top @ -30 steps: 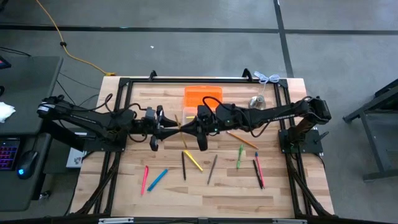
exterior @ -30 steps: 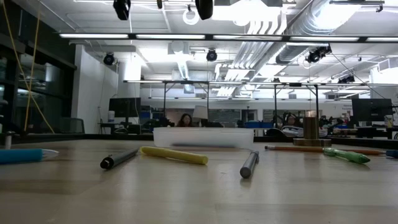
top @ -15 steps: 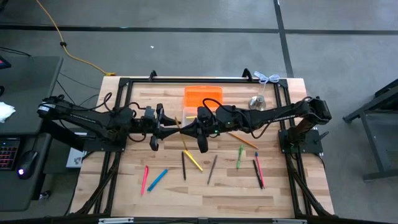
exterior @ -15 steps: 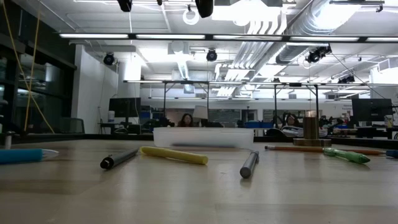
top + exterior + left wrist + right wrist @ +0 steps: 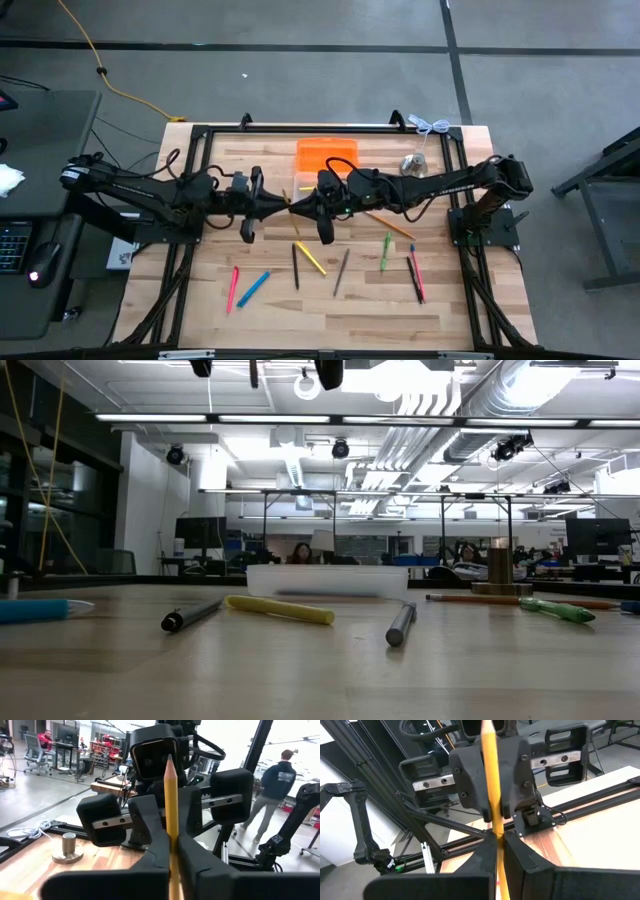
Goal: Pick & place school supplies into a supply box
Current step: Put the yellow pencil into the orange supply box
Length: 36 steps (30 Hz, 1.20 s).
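Matt wood table [image 5: 330, 305], clear plastic supply box [image 5: 325, 581], metal cylinder on a round base.

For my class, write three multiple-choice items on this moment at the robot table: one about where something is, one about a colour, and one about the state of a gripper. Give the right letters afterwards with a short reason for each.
1. Where is the yellow pencil?
A. Lying in the supply box
B. Held up between the two grippers
C. On the floor

2. What colour is the rectangular piece at the far side of the table?
A. Orange
B. Purple
C. White

3. How does the left gripper stand?
A. Wide open and bare
B. Out of sight
C. Shut on the pencil

Answers:
1 B: both wrist views show the pencil clamped by that arm's fingers, with the other gripper facing it; the right gripper grips it too.
2 A: the high view shows it bright orange.
3 C: the left wrist view shows its fingers meeting on the pencil's shaft.
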{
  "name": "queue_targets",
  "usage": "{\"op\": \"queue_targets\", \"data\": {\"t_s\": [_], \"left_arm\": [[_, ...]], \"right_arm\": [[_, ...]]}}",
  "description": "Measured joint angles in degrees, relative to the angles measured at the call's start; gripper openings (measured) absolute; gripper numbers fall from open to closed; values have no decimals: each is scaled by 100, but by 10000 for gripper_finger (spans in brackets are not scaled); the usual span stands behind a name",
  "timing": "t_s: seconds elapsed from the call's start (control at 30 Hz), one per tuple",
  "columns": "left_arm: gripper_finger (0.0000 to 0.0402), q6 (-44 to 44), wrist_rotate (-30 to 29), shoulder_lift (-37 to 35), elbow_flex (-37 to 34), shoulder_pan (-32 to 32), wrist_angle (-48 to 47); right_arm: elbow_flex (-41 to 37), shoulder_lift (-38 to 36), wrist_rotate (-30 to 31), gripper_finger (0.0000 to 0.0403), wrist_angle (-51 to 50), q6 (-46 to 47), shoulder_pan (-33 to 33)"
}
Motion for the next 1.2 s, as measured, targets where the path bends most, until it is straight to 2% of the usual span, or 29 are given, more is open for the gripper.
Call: {"op": "queue_targets", "data": {"t_s": [0.1,0.27,0.43,0.93,1.2], "left_arm": [[12,25,41,-2,0,0,-1],[26,39,43,-2,0,0,-1],[10,160,43,-2,0,0,-1],[11,306,35,-32,0,2,-58],[10,326,-63,-37,0,13,-126]], "right_arm": [[0,-2,-2,2,-4,-1,0],[0,-2,-13,1,-2,-10,0],[0,-2,-13,8,-4,-85,0],[0,-49,-25,8,-105,-198,-4],[0,-329,-120,24,-570,-206,-22]]}}
